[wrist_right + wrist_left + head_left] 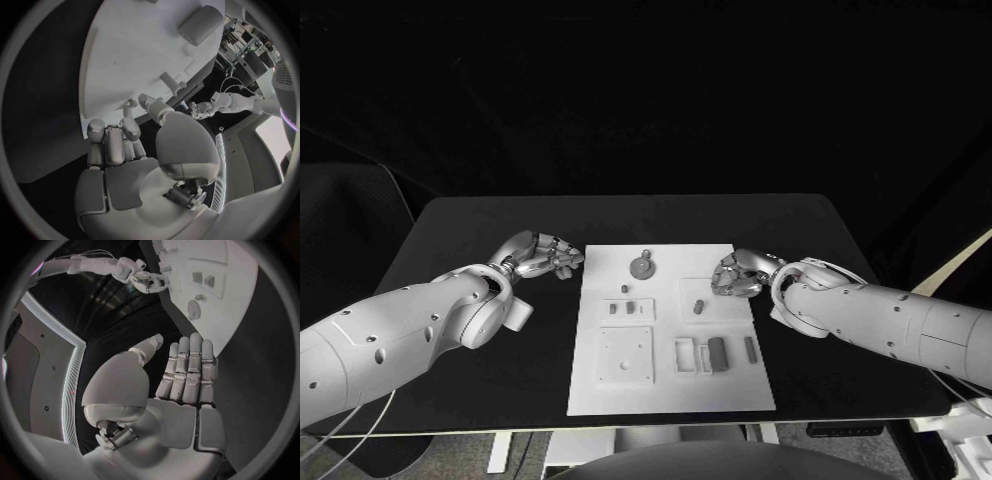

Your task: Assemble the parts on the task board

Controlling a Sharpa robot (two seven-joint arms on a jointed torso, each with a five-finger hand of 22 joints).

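Left hand [545, 255] beside task board [671, 400], fingers straight, nothing held; right hand [737, 274] at board edge, fingers curled, contents cannot be told. Round part [643, 265] best approached slowly

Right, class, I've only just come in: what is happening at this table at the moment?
A two-armed robot sits at a black table with a white task board in the middle. Small grey parts lie on the board or stand in it. The left hand hovers by the board's left edge, fingers straight, holding nothing. The right hand sits at the right edge with fingers curled in; nothing shows in its grip. No part is being handled yet.
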